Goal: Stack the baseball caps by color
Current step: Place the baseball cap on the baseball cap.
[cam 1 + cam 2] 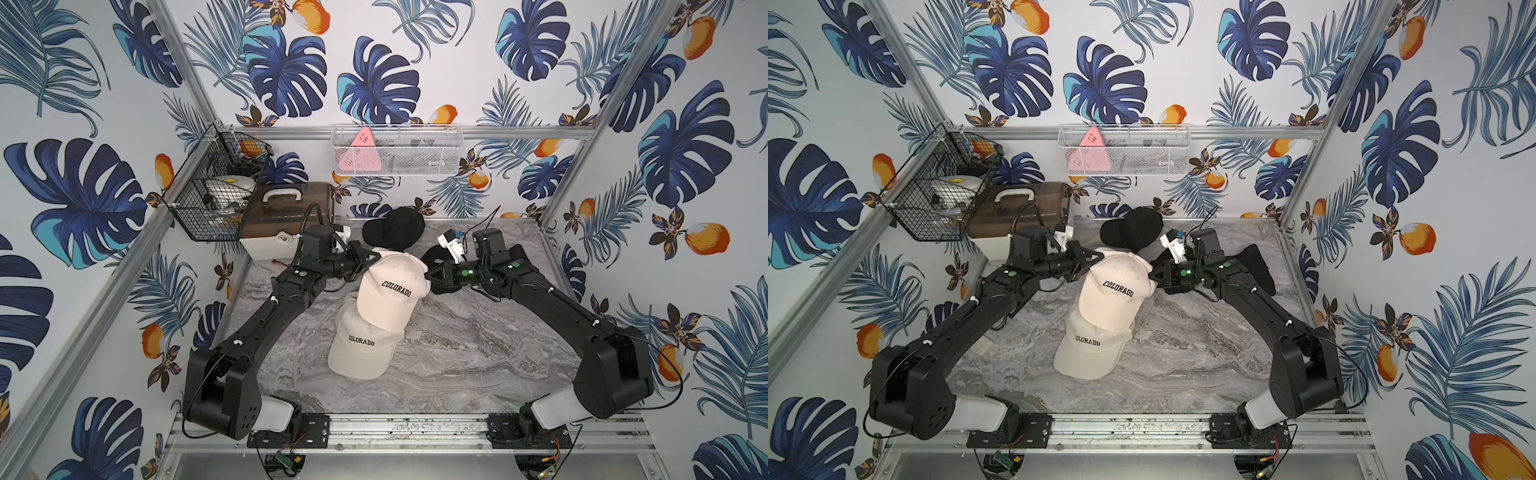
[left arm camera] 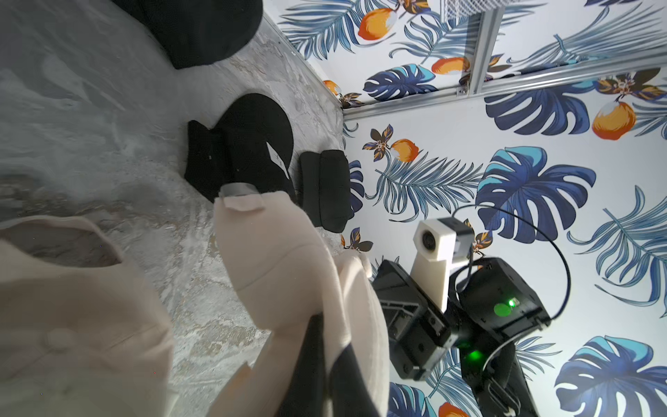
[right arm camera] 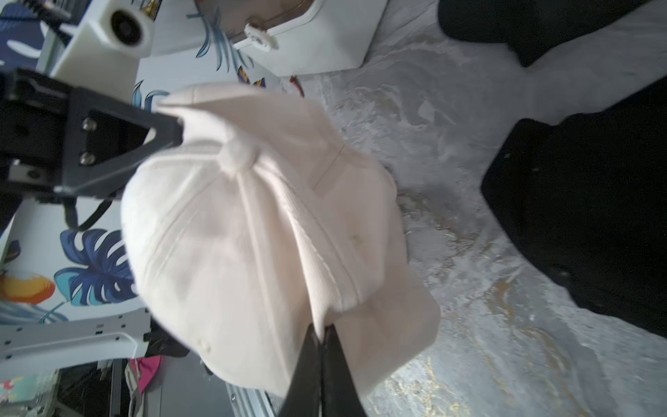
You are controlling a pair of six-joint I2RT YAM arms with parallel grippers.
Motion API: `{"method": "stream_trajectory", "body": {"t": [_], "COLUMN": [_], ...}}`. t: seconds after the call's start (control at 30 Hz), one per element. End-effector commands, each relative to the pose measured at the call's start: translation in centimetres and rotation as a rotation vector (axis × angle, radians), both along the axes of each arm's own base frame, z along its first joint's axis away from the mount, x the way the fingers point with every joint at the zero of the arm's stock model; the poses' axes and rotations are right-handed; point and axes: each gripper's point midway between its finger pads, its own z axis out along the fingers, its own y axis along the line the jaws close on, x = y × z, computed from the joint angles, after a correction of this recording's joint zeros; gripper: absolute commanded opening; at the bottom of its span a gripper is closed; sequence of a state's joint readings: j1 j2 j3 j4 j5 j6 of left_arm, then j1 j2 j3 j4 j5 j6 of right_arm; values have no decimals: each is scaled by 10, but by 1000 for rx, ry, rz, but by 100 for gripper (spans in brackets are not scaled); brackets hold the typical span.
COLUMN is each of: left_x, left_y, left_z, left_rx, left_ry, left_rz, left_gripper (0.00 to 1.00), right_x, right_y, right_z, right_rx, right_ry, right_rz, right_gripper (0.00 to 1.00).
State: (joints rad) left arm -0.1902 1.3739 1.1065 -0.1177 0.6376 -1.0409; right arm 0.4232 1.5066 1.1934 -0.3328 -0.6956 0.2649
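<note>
Holding: both grippers are holding the upper cream cap [image 1: 392, 291] between them at the centre of both top views, with its "COLORADO" front facing the lower edge of the frame.
Left gripper [image 1: 371, 256]: it is reaching in from the left and biting the cap's upper-left rim.
Left fingers [image 2: 306, 368]: in the left wrist view they are rising from the bottom edge, pressed together on a fold of cream fabric that is bulging out on both sides of them.
Right gripper [image 1: 428, 277]: it is coming in from the right and nipping the cap's right-hand edge, opposite the left one.
Right fingers [image 3: 305, 375]: at the bottom centre of the right wrist view they are closing to a thin slit, pinching the cap's lower edge, while the crown is ballooning above them.
Lower cream cap [image 1: 361, 345]: it is lying on the marble table [image 1: 478, 357] just below the held cap, whose brim end is overlapping it; whether the two are touching cannot be told.
Rear black cap [image 1: 395, 228]: it is sitting at the back of the table, above the held cap in the frame and apart from both pairs of fingers.
Second black cap [image 2: 249, 144]: it is lying behind the held cap, showing a pale tag.
Third black cap [image 1: 1258, 266]: it is resting right of the right arm, near the side wall.
</note>
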Motion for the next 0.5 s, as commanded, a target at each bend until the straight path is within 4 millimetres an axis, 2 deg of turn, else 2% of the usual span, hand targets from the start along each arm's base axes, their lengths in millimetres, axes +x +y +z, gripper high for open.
{"method": "stream_trajectory", "body": {"t": [0.0,0.1,0.17,0.33,0.47], "left_x": [-21,-36,-46,-67,-63], "left_y": [29,60,72,81,100], "left_z": [-21,-44,-58,-81,-88], "left_rx": [93,161,161,186,231], "left_ry": [78,129,156,171,120], "left_rz": [2,45,71,92,169], "left_gripper": [0,0,0,0,0], "right_x": [-27,-42,-55,-70,-69], "right_y": [18,37,52,75,83], "right_z": [0,6,6,-10,-30], "right_rx": [3,35,24,-17,-70], "right_ry": [55,56,54,58,59], "right_rz": [25,37,65,98,101], "right_gripper": [4,3,2,1,1]}}
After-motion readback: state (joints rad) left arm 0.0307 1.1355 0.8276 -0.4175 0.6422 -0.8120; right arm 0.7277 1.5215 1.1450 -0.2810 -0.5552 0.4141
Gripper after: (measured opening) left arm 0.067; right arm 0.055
